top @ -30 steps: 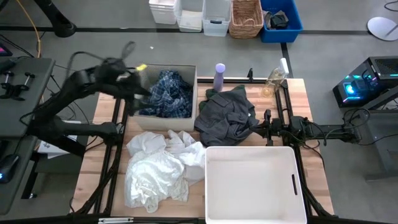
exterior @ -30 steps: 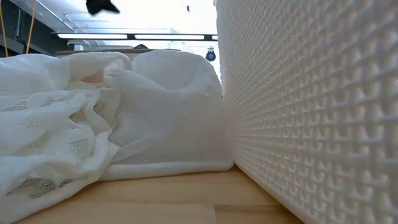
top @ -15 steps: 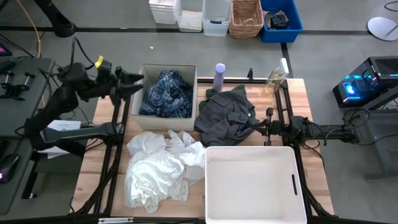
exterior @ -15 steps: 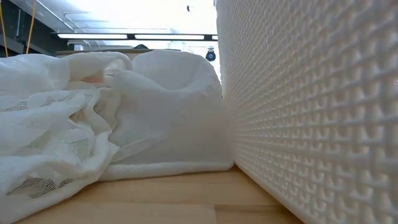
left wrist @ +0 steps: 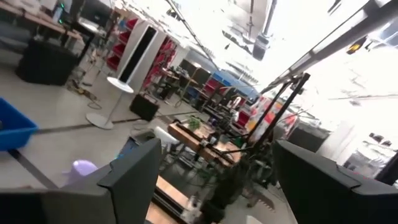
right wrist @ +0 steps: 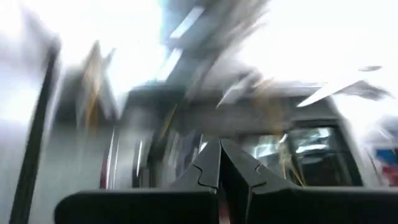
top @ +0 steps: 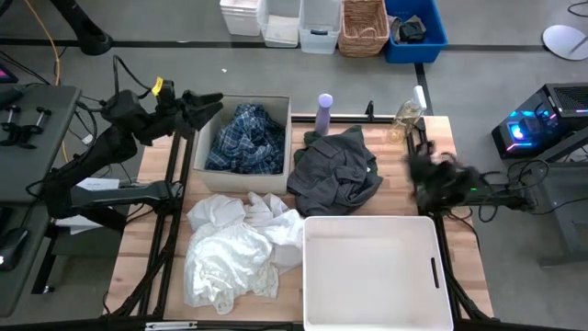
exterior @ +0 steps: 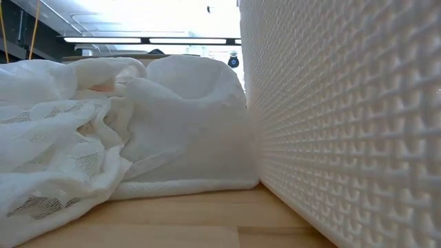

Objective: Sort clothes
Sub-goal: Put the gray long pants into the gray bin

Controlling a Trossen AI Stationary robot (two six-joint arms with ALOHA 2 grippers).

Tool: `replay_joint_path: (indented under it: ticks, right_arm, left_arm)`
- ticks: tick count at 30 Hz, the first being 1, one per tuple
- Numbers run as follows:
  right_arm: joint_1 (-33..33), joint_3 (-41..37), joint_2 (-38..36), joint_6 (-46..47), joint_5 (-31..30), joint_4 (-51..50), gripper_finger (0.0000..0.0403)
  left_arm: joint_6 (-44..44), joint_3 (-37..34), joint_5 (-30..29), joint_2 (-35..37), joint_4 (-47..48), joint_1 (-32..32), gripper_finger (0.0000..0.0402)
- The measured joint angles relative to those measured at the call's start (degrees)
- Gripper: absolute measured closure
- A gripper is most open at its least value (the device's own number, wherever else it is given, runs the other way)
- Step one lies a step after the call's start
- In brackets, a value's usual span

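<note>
A blue-and-white plaid shirt lies in an open box at the far left. A dark grey top lies heaped on the table mid-far; I cannot make out a dark green top apart from it. Several white pieces lie heaped on the near left. My left gripper is open and empty, raised over the box's far left corner. My right gripper is shut and empty, blurred, right of the grey top.
A white plastic bin stands at the near right, against the white heap. A lavender bottle and a clear bottle stand at the far edge. Crates and baskets stand on the floor beyond the table.
My left gripper has risen from the box's left rim and gone toward the far edge, staying open and empty. My right arm has left its resting place beside the grey top and moves toward the table's right edge, blurred. The clothes have kept still.
</note>
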State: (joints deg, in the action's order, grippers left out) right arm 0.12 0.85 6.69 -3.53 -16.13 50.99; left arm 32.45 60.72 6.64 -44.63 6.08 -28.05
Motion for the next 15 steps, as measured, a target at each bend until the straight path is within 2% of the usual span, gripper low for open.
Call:
replay_joint_path:
  ticks: [3, 5, 6, 8, 10, 13, 15]
  right_arm:
    - [0.02, 1.88, 1.17, 23.49, -22.34, 9.16, 0.0402]
    - [-0.16, 3.15, 1.19, 36.53, -36.80, 7.98, 0.0402]
    - [-0.16, 3.54, 1.19, 41.87, -40.36, 5.87, 0.0402]
    - [-0.16, 4.69, 1.78, 47.52, -40.21, -1.04, 0.0402]
    - [-0.16, 7.78, 4.54, 52.30, -36.51, -11.46, 0.0402]
    - [-0.16, 14.90, 13.71, 60.26, -30.53, -27.31, 0.0402]
    - [-0.16, 20.97, 21.32, 61.77, -26.68, -35.56, 0.0402]
  left_arm:
    - [-2.69, -0.02, -0.89, -0.15, -0.14, -0.25, 0.0106]
    - [-4.05, -0.02, -1.02, -0.15, -0.06, -0.55, 0.0106]
    - [-4.75, -0.02, -1.00, -0.13, -0.03, -0.65, 0.0106]
    - [-6.13, -0.02, -0.12, 0.09, 0.06, -0.93, 0.0106]
    - [-7.79, -0.02, 1.48, 0.44, 0.00, -1.30, 0.0106]
    - [-10.08, -0.02, 1.89, 1.02, 0.04, -2.00, 0.0106]
    - [-11.60, -0.02, 1.90, 1.40, 0.14, -2.50, 0.0106]
